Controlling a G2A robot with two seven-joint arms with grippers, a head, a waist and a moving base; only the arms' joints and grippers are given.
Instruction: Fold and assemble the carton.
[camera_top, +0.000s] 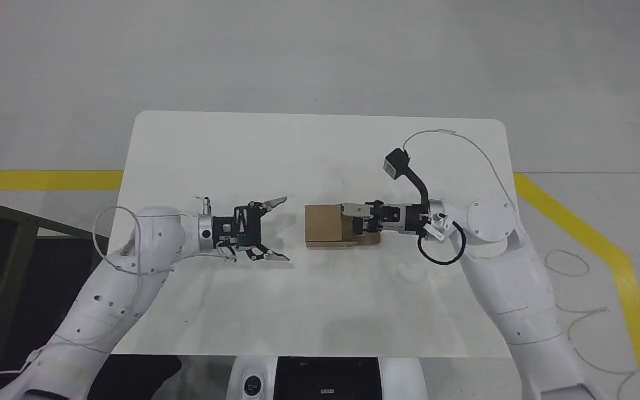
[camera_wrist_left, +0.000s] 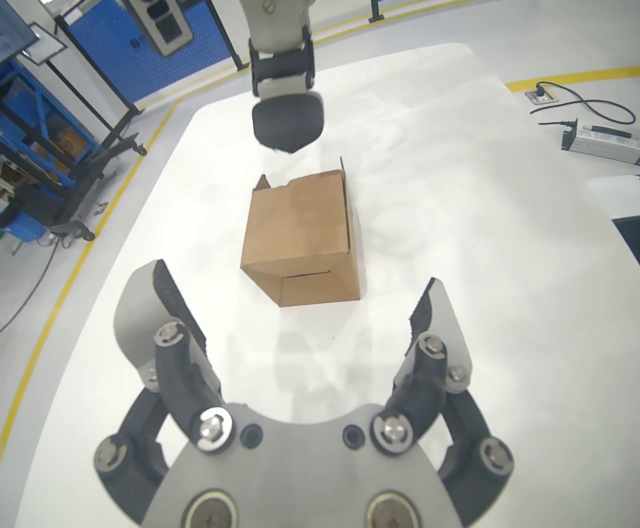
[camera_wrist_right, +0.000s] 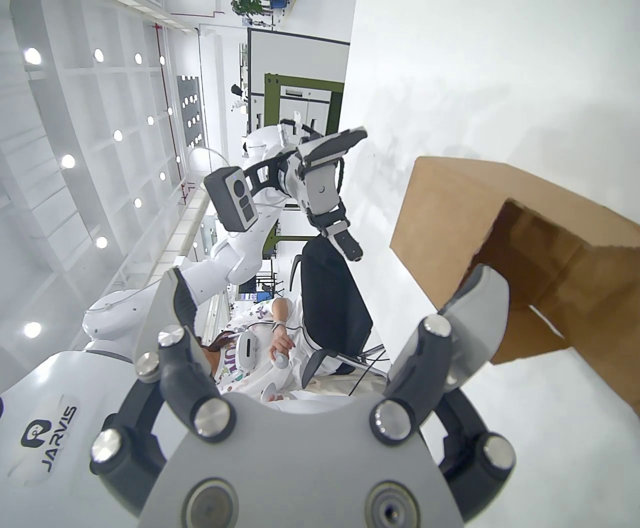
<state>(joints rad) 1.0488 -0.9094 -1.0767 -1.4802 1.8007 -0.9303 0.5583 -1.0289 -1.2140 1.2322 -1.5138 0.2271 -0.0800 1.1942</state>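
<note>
A brown carton (camera_top: 325, 225) lies on its side in the middle of the white table. My left gripper (camera_top: 268, 231) hangs open a short way from the carton's closed end (camera_wrist_left: 320, 287), touching nothing; its own view shows the left gripper (camera_wrist_left: 295, 300) spread wider than the box. My right gripper (camera_top: 352, 214) is at the opposite, open end, where loose flaps (camera_wrist_left: 262, 182) stick out. In the right wrist view the right gripper (camera_wrist_right: 330, 285) is open, with one fingertip (camera_wrist_right: 482, 295) against the edge of the carton's open mouth (camera_wrist_right: 545, 265). The left gripper (camera_wrist_right: 356, 192) shows beyond it.
The white table (camera_top: 300, 150) has bare surface all around the carton, with its edges well away from both grippers. A grey power box with a cable (camera_wrist_left: 600, 137) lies on the floor beyond the table.
</note>
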